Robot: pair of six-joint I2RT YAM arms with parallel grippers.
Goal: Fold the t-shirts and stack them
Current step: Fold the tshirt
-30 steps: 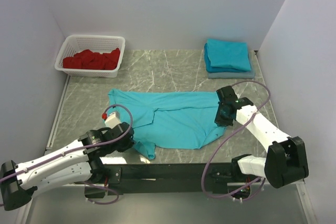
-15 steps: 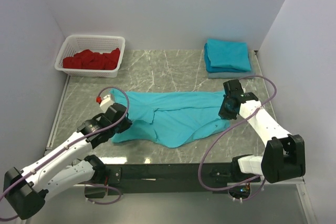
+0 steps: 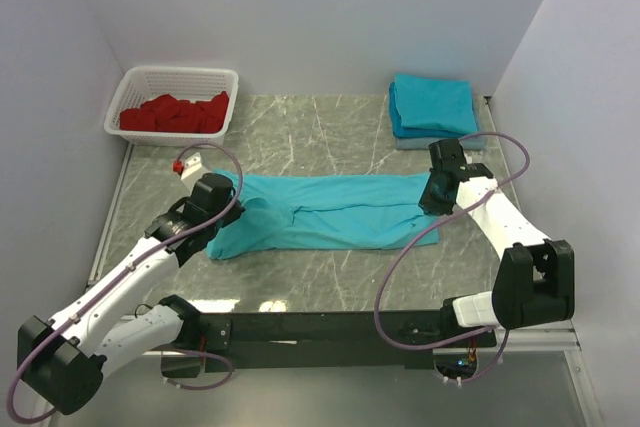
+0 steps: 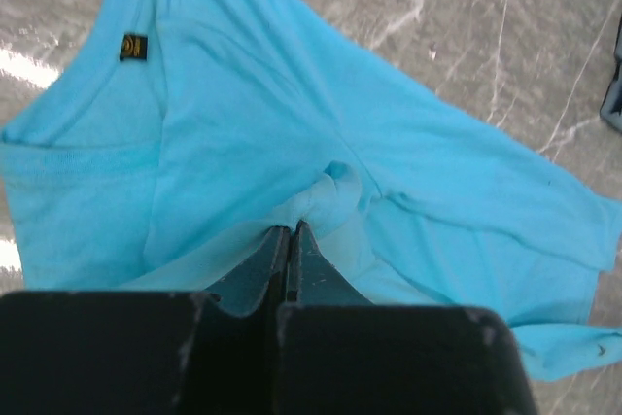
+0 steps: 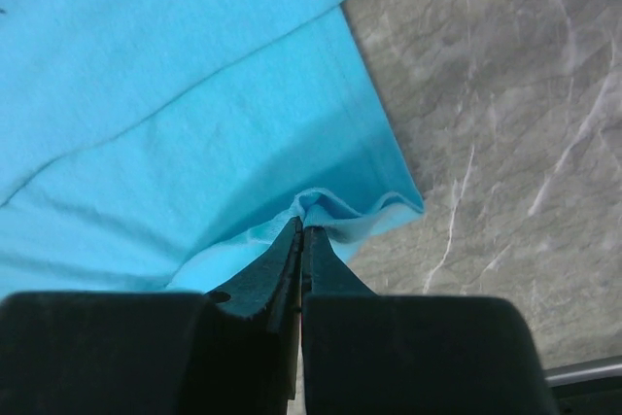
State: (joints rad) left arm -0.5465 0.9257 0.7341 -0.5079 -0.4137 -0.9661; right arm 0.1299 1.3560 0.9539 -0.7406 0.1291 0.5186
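Note:
A turquoise t-shirt [image 3: 330, 212] lies stretched in a long folded band across the middle of the table. My left gripper [image 3: 215, 197] is shut on a pinch of its fabric at the left end; in the left wrist view the gripper [image 4: 293, 228] has cloth bunched at its tips, and the t-shirt [image 4: 243, 104] shows its collar label. At the right end my right gripper [image 3: 437, 192] is shut on the t-shirt's edge, and the right wrist view shows that gripper [image 5: 302, 225] holding a fold of the t-shirt [image 5: 175, 65]. A stack of folded t-shirts [image 3: 432, 105] sits at the back right.
A white basket [image 3: 222, 79] holding red cloth [image 3: 175, 114] stands at the back left. The folded stack has a grey t-shirt at the bottom. White walls close in the table on the left, back and right.
Both grippers have carried the near edge of the t-shirt away from the arms toward the far edge, folding the garment into a narrower band. The left arm has swung furthest.

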